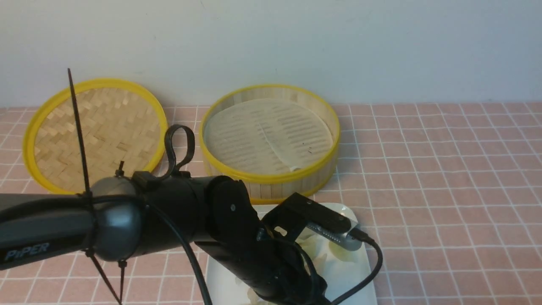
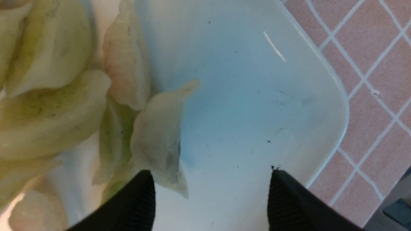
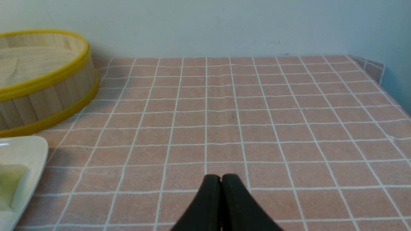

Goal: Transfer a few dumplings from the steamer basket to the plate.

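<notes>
While the black left arm point(image 1: 178, 220) reaches across the pink grid-patterned tablecloth point(image 1: 444, 178), its left gripper point(image 2: 212, 189) hangs low over the glossy white rounded-square plate point(image 2: 257, 96), and the wrist view tells the story — two black ribbed fingertips point(image 2: 138, 202) standing wide apart, bare plate between them, nothing gripped. Just beside one fingertip lies a whitish pleated dumpling point(image 2: 159, 138), touching it or very nearly; I cannot tell which. Behind it, a heap of pale green and pale pink translucent dumplings point(image 2: 54, 96) crowds one side of the plate, overlapping one another. From the front, the arm hides most of that plate point(image 1: 364, 275), with only parts of several dumplings point(image 1: 341, 252) peeking out around the gripper and the wrist camera.

Up at the back — the round bamboo steamer basket with yellow rims point(image 1: 271, 178) sits just beyond the plate, its pale slotted liner point(image 1: 266, 131) showing with no dumplings on it. To its left, near the wall, rests the flat woven-bamboo lid with a yellow rim point(image 1: 95, 131), close to the basket but apart from it.

Over on the other side, the right gripper point(image 3: 221, 179) hovers above open tablecloth, its two black fingers pressed together, clamping nothing, with the basket wall point(image 3: 45, 96) and a corner of the plate point(image 3: 25, 150) off to its side
</notes>
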{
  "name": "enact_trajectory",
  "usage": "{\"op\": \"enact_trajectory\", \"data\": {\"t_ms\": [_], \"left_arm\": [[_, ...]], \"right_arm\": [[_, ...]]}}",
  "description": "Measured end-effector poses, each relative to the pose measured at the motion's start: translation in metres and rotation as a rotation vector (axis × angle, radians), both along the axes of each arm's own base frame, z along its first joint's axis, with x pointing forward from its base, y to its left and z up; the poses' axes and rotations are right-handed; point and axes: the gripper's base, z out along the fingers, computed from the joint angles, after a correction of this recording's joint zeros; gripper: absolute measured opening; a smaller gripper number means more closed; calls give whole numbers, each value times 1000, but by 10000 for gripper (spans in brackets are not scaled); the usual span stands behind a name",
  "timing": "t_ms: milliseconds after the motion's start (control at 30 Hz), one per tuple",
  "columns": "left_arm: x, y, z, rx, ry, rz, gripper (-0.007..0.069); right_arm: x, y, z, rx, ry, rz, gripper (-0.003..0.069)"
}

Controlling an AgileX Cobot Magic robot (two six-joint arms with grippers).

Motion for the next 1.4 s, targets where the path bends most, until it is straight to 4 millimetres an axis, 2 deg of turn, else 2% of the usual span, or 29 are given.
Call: {"op": "enact_trajectory", "data": {"t_ms": [33,167,200,267,367,467,500,633,833,1167,1333,1400], "left_arm": [[1,1,7,-9,9,5,414],[3,23,59,-61,-39,61,209],[0,31,77,-82,-87,78,130],[-13,52,117,-141,-222,117,34],[-42,80,159,-255,-392,182,0],[-69,105,174,-334,-523,216,-6],[-78,113,177,-359,-570,227,-6],[-105,137,165,-412,-657,260,-6],[-128,155,150,-439,-702,261,-6],[-149,174,164,-491,-857,253,-6],[-153,180,153,-466,-912,251,-6],[-153,183,140,-462,-923,279,-6]], "right_arm": [[0,0,0,0,0,0,-10],[0,0,0,0,0,0,-10],[0,0,0,0,0,0,-10],[0,0,0,0,0,0,-10],[0,0,0,0,0,0,-10],[0,0,0,0,0,0,-10],[0,0,0,0,0,0,-10],[0,0,0,-1,0,0,-10],[0,0,0,-3,0,1,-10],[0,0,0,-3,0,1,-10],[0,0,0,-3,0,1,-10],[0,0,0,-3,0,1,-10]]}}
